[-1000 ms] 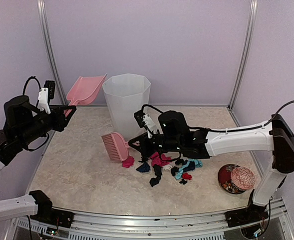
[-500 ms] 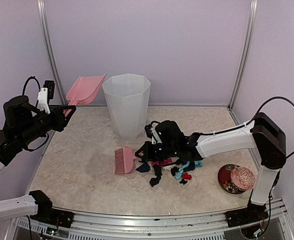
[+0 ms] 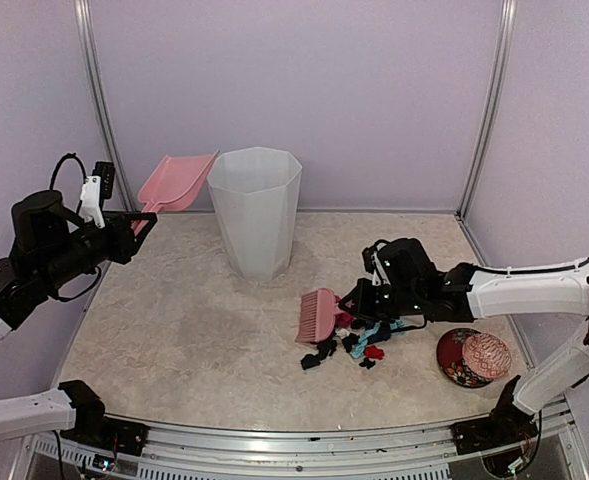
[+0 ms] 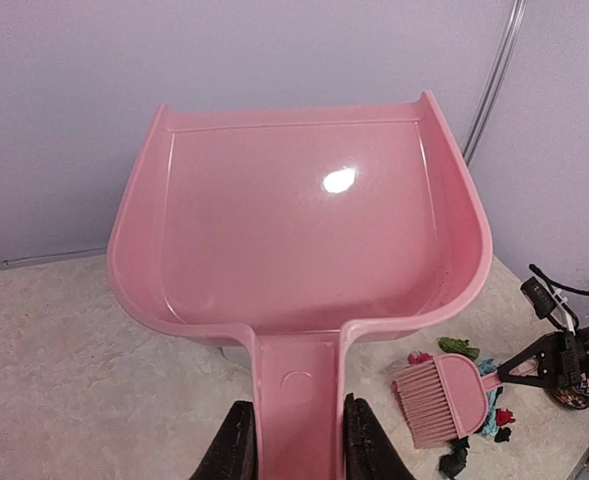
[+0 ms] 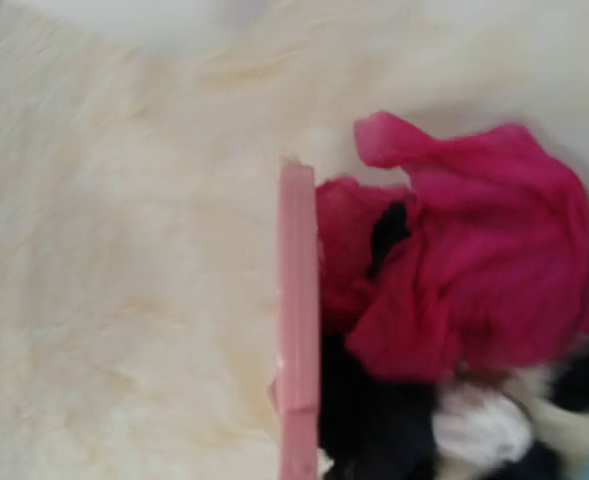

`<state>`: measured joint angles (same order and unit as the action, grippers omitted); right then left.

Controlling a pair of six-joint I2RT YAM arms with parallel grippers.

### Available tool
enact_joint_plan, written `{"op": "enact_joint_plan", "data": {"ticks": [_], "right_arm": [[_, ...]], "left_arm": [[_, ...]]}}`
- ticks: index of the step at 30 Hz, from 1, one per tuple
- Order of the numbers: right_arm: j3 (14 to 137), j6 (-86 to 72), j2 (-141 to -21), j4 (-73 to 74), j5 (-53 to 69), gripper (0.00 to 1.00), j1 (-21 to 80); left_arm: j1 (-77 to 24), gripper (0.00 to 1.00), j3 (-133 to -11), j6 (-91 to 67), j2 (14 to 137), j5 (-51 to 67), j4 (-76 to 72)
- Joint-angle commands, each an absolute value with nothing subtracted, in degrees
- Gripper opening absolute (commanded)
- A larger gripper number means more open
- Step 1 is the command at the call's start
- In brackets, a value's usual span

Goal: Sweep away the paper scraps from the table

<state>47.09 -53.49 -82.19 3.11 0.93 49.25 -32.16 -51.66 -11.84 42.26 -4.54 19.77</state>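
The right pincer (image 3: 357, 301) is clamped on the handle of the pink brush (image 3: 319, 316). The bristle head sits just ahead of its fingertips, low against the desk (image 3: 164, 330). Directly beneath this pincer, on its side of the brush head, lie the paper scraps (image 3: 359, 342), bunched into one loose heap. In the wrist view the brush's edge touches magenta crumples, with black and white bits lower down.

The scraps look very light, soft and wrinkled, with no stiffness. They will probably slide and tumble at the faintest push, and may catch in the bristles or scatter under a fast stroke. Pinching them one at a time seems poor. The better contact is the bristle edge laid against the heap's outer side and moved low and slowly.

Beyond the heap, away from the brush, a red dish (image 3: 472, 357) sits near enough to be nudged.

The left pincer (image 4: 299, 452) is closed around the handle of the pink dustpan (image 4: 294, 240). It holds the pan raised, mouth pointing away, well apart from the scraps. A white bin (image 3: 257, 210) stands between the two arms.
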Motion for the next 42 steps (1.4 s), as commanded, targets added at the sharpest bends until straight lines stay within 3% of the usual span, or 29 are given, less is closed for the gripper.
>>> {"op": "enact_joint_plan", "data": {"ticks": [1, 7, 16, 29, 38, 42], "right_arm": [[44.37, -51.14, -74.51, 10.22, -3.56, 0.00, 47.38], [46.91, -44.56, -64.84, 16.29, -9.11, 0.00, 46.10], [51.51, -30.17, -56.75, 22.57, -19.51, 0.00, 41.37], [55.91, -8.76, -65.59, 22.39, -20.19, 0.00, 37.35], [59.78, -0.64, -73.04, 24.07, -14.86, 0.00, 37.66], [61.43, 0.97, -76.06, 24.96, -19.55, 0.00, 39.19]], "left_arm": [[-32.19, 0.00, -51.53, -11.42, 41.95, -2.71, 17.95], [-35.87, 0.00, -52.05, -10.25, 42.29, 0.10, 18.05], [-50.30, 0.00, -53.45, -11.56, 45.47, -9.80, 21.90], [-72.91, 0.00, -48.53, -20.10, 55.22, -22.23, 24.21], [-78.30, 0.00, -46.79, -25.06, 66.51, -19.70, 26.46], [-79.86, 0.00, -44.47, -27.69, 70.52, -18.66, 23.77]]}}
